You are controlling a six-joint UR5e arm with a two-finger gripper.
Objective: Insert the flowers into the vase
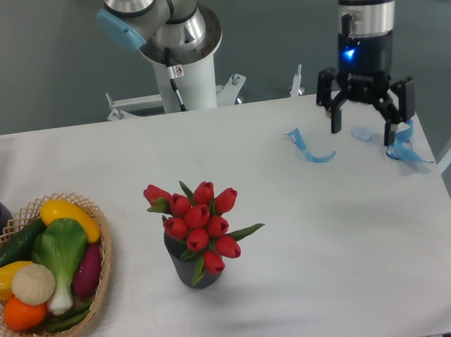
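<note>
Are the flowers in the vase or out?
In: the flowers stand in the vase, while the open gripper is far away.

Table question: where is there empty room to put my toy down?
The widest bare patch of the table lies right of the vase with its flowers. Another lies behind the flowers. The left edge is crowded by the wicker basket; blue ribbons lie near the gripper.

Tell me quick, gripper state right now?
Gripper: open, holding nothing, up over the table's far right, well apart from the red tulips standing in the dark vase.
</note>
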